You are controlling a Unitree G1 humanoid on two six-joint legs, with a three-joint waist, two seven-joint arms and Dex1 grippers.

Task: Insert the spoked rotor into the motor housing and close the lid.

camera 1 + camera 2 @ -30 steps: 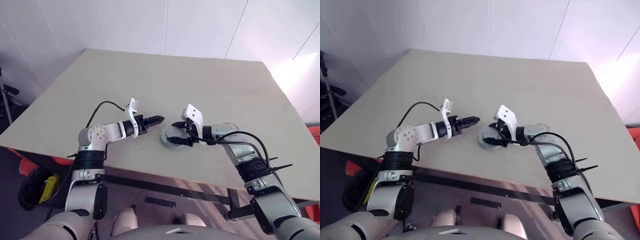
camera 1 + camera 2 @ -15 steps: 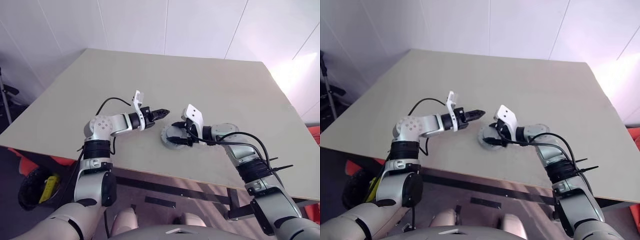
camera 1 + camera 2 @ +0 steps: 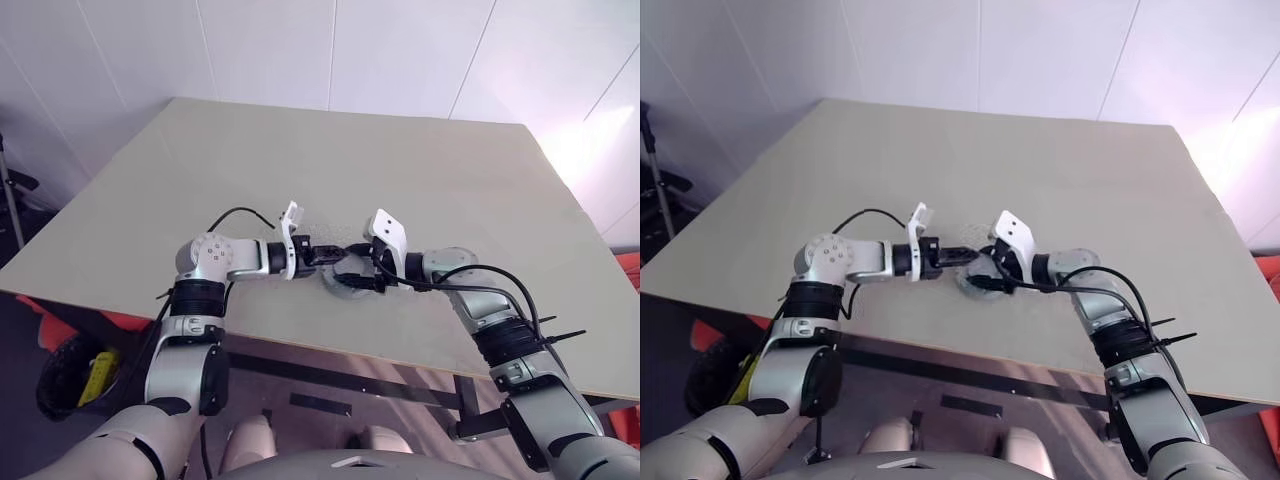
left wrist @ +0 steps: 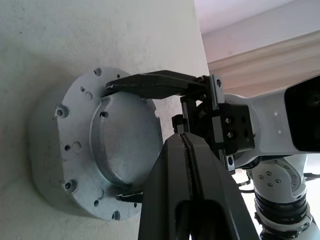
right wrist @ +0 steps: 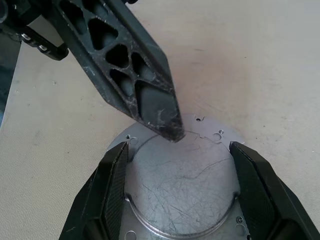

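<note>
The lid (image 5: 180, 190), a round matte grey disc with a raised centre and small holes around its flange, sits closed on the motor housing on the table (image 3: 400, 170). My right gripper (image 5: 180, 147) straddles the raised centre, one black finger (image 5: 112, 190) pressed against each side. My left gripper (image 3: 343, 251) is shut and reaches in from the left. Its pointed tip (image 5: 172, 131) rests at the far edge of the raised centre. The left wrist view shows the lid (image 4: 117, 150) and housing as a thick stepped disc with the right fingers (image 4: 150, 84) along it. The spoked rotor is out of view.
The lid sits close to the table's near edge (image 3: 330, 345), with the wide beige top stretching away behind it. White walls (image 3: 330, 50) rise past the far edge. A black and yellow object (image 3: 80, 375) lies on the floor at the lower left.
My left gripper has shut and swung right from open table to the lid, its tip now over the raised centre. The right gripper and the lid have stayed put.
</note>
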